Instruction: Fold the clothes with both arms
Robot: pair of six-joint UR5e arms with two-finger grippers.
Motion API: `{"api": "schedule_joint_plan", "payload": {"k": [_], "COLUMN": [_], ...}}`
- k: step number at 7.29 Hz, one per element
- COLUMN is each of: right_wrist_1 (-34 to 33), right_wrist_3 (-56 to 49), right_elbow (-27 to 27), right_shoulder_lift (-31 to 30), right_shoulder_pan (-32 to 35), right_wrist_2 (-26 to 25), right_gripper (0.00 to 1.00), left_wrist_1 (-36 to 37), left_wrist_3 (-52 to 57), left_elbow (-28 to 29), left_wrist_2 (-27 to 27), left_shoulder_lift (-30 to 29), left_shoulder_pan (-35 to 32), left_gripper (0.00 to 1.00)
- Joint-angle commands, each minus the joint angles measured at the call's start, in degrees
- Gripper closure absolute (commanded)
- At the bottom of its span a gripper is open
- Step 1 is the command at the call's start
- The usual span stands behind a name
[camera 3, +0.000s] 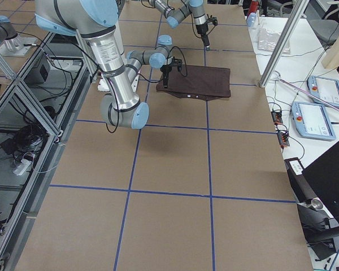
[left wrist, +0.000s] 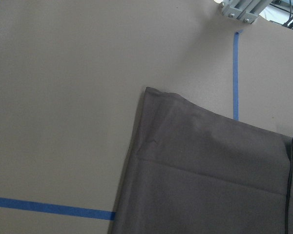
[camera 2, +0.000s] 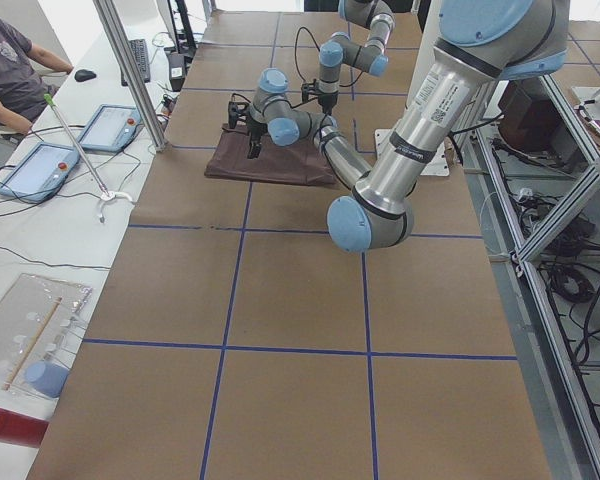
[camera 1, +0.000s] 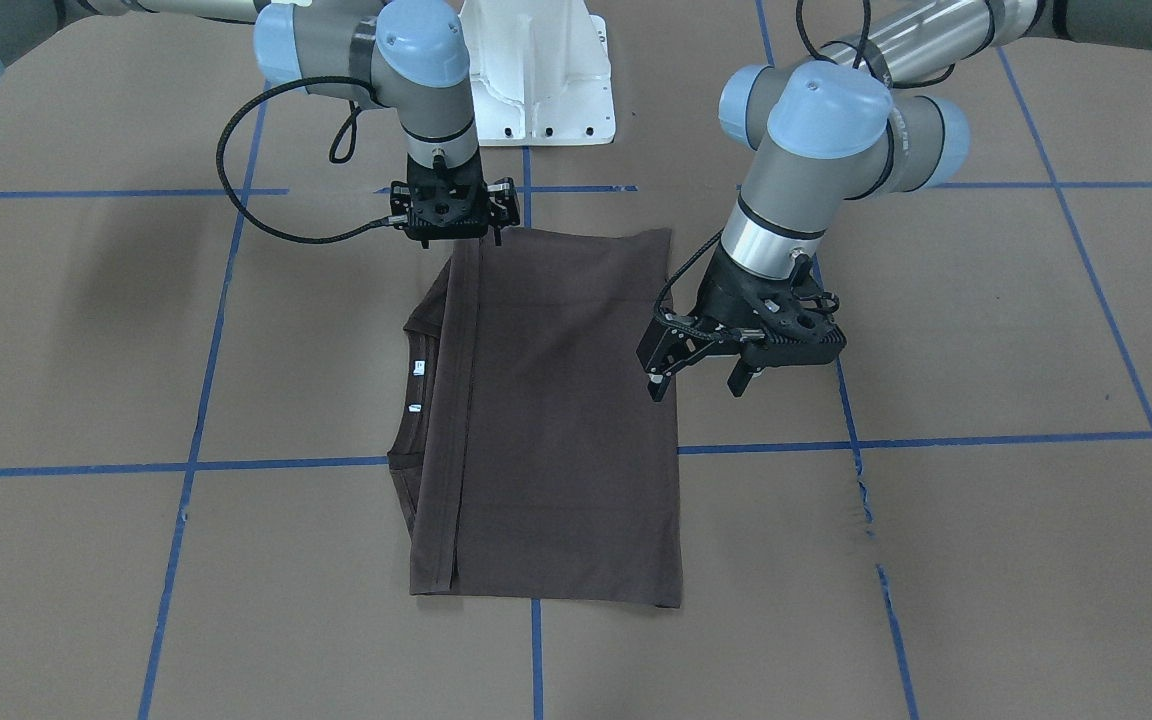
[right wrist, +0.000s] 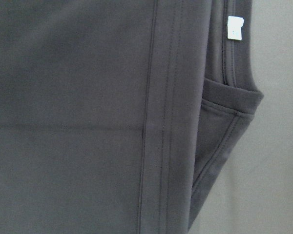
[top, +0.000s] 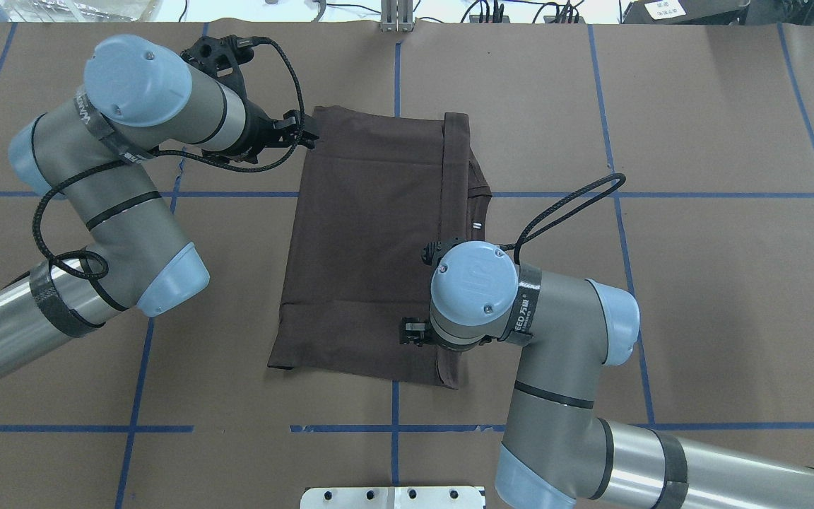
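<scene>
The dark brown T-shirt (camera 1: 556, 400) lies flat on the table, folded into a rectangle. Its hem strip lies over the collar (camera 1: 404, 335) on the side toward my right arm. The shirt also shows in the overhead view (top: 372, 247) and in both wrist views (left wrist: 210, 185) (right wrist: 88, 122). My left gripper (camera 1: 696, 383) is open and empty, hovering over the shirt's edge opposite the collar. My right gripper (camera 1: 451, 215) points straight down at the shirt's corner nearest the robot base. It is open.
The white base pedestal (camera 1: 536, 80) stands just behind the shirt. Blue tape lines (camera 1: 186, 465) cross the brown table cover. In the left exterior view a seated operator (camera 2: 10, 60) and tablets (camera 2: 40, 170) are on a side desk beyond the table's far edge.
</scene>
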Motion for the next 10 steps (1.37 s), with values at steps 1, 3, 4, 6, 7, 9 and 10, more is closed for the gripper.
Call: {"api": "schedule_joint_plan", "payload": {"k": [1,3,4,6,7,9,10], "right_wrist_1": [-0.51,-0.68,-2.16,-4.54,-4.64,-6.21,-6.83], "right_wrist_3": [0.15,0.15,0.07,-0.02,-0.02,-0.02,-0.02], "right_elbow": [-3.83,-4.91,-4.82,-4.47,-4.47,-4.12,-4.03], "right_shoulder_lift": [2.21,1.87,1.95,1.61,1.43,0.9,0.81], "right_shoulder_pan": [-0.51,-0.86,-0.95,-0.86,-0.77,-0.34,-0.07], "right_wrist_2": [-0.03,0.05,0.14,0.32,0.32,0.32,0.4], "right_gripper": [0.0,0.0,0.0,0.0,0.0,0.0,0.0], "left_wrist_1": [-0.06,-0.15,-0.15,-0.15,-0.15,-0.15,-0.15], "left_wrist_3": [0.0,0.0,0.0,-0.09,0.0,-0.09,-0.26], "left_elbow": [-0.06,0.03,0.03,0.03,-0.05,-0.06,-0.06], "left_wrist_2": [0.09,0.09,0.09,0.17,0.17,0.17,0.17], "left_shoulder_lift": [0.24,0.24,0.24,0.33,0.5,0.42,0.41], "left_shoulder_pan": [0.0,0.0,0.0,0.0,0.0,0.0,0.0], "left_gripper": [0.0,0.0,0.0,0.0,0.0,0.0,0.0]}}
